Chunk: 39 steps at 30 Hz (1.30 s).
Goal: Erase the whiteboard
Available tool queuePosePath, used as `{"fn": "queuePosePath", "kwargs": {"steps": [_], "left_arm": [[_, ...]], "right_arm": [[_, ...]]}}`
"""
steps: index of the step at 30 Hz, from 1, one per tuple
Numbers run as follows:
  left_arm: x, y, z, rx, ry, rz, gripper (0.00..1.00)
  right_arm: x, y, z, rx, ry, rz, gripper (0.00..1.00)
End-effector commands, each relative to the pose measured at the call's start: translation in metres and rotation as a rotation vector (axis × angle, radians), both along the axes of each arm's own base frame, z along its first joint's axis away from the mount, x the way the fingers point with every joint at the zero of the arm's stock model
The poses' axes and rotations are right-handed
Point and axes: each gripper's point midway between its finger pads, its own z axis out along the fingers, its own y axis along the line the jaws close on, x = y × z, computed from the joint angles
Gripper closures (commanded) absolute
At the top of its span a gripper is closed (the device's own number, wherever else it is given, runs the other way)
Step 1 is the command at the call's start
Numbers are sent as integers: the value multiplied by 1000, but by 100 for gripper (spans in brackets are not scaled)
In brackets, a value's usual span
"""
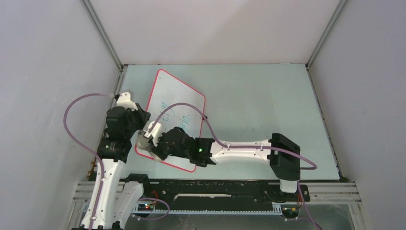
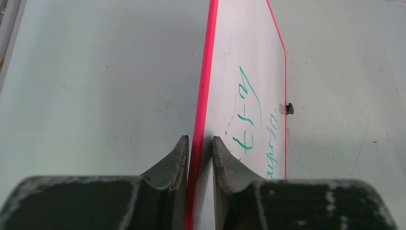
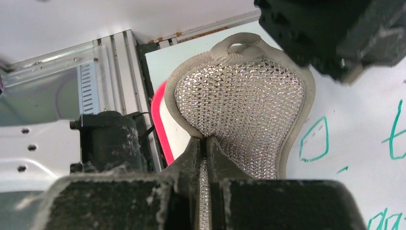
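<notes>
The whiteboard (image 1: 179, 103) is held up over the left part of the table (image 1: 258, 100), turned at an angle; it has green handwriting (image 2: 249, 96) on its face and a small black clip (image 2: 289, 109) on its right edge; the left gripper (image 2: 200, 148) is clamped on the pink left rim, one finger on the written face, one behind it; the right gripper (image 3: 207, 143) pinches a grey knobbly cloth pad (image 3: 239, 100) tightly, over the near left corner of the board, beside the writing.
</notes>
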Motion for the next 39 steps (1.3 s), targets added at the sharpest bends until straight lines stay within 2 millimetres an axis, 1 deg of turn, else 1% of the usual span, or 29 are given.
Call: {"fn": "queuePosePath", "kwargs": {"steps": [1, 2, 5, 7, 9, 11, 14, 17, 18, 20, 23, 25, 27, 28, 30, 33, 34, 35, 37, 39], "left_arm": [[-6, -2, -10, -17, 30, 6, 100], [-6, -3, -10, -17, 31, 3, 100], [-6, -2, -9, -17, 28, 5, 100], [-6, -3, -8, -18, 27, 1, 100], [-6, -3, -9, -18, 28, 2, 100], [-6, -2, -8, -16, 26, 6, 100], [-6, -1, -10, -15, 32, 11, 100], [-6, -1, -10, -15, 32, 12, 100], [-6, -1, -10, -15, 31, 12, 100], [-6, -1, -10, -15, 34, 12, 100], [-6, -1, -10, -15, 33, 12, 100], [-6, -1, -10, -14, 30, 13, 100], [-7, -1, -9, -14, 28, 14, 100], [-7, -1, -10, -14, 29, 15, 100], [-7, -1, -9, -14, 27, 14, 100], [-7, -2, -9, -17, 26, 7, 100], [-7, -2, -8, -17, 25, 7, 100], [-6, -2, -8, -17, 26, 5, 100], [-6, -2, -8, -17, 25, 8, 100], [-6, -1, -8, -16, 27, 11, 100]], "right_arm": [[-2, -36, -54, -111, 52, -7, 100], [-3, -47, -65, -138, 66, -18, 100], [-7, -72, -88, -196, 84, -47, 100], [-8, -80, -95, -217, 87, -58, 100], [-8, -79, -92, -208, 75, -53, 100], [-7, -70, -79, -165, 56, -45, 100], [-6, -49, -46, -95, 31, -16, 100], [-15, -23, -10, -13, 12, 45, 100], [-19, -14, -1, 4, 2, 62, 100], [-34, 2, 10, 19, -14, 126, 100], [-42, 14, 14, 10, -33, 159, 100], [-41, 11, 7, -3, -31, 155, 100], [-36, 1, -5, -25, -29, 125, 100], [-34, -6, -15, -43, -19, 112, 100], [-22, -26, -38, -90, 1, 51, 100], [-13, -61, -77, -170, 58, -12, 100], [-11, -73, -88, -190, 70, -32, 100], [-10, -85, -100, -219, 78, -49, 100], [-13, -103, -119, -273, 83, -66, 100], [-19, -111, -128, -308, 74, -67, 100]]}}
